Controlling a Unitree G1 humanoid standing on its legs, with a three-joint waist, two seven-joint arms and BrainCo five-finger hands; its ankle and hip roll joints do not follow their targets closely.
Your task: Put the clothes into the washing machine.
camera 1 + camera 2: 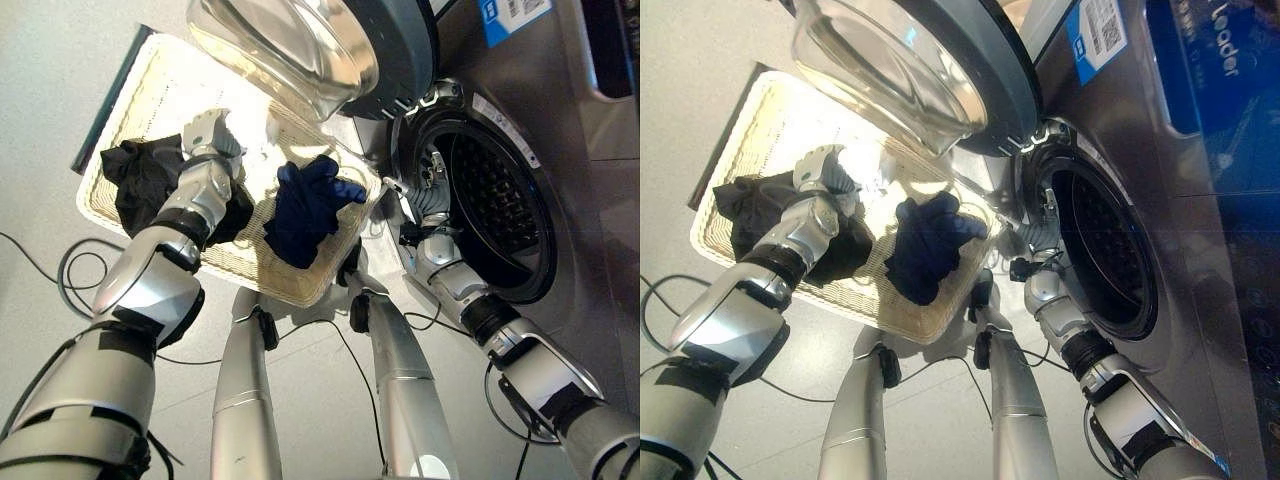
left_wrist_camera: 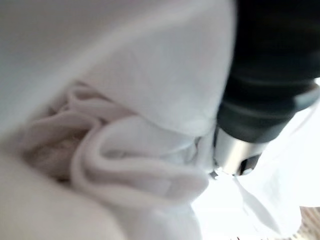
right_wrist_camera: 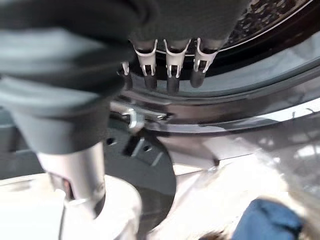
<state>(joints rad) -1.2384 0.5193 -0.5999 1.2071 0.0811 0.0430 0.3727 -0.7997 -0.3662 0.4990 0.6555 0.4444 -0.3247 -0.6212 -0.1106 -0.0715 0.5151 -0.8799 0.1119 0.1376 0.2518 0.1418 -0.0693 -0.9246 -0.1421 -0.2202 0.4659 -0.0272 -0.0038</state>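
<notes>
A cream wicker laundry basket lay on the floor left of the washing machine. At its left end sat a black garment. The left hand was down in the middle of the basket on a white garment; the left wrist view showed white folds bunched against the hand, but whether the fingers gripped the cloth could not be told. Just right of that arm, a dark blue garment lay crumpled near the basket's right end, apart from the hand. The machine's round glass door stood swung open above the basket. The right hand was at the near rim of the open drum; its own wrist view showed its fingers straight, side by side and holding nothing. The visible part of the drum showed no clothes.
</notes>
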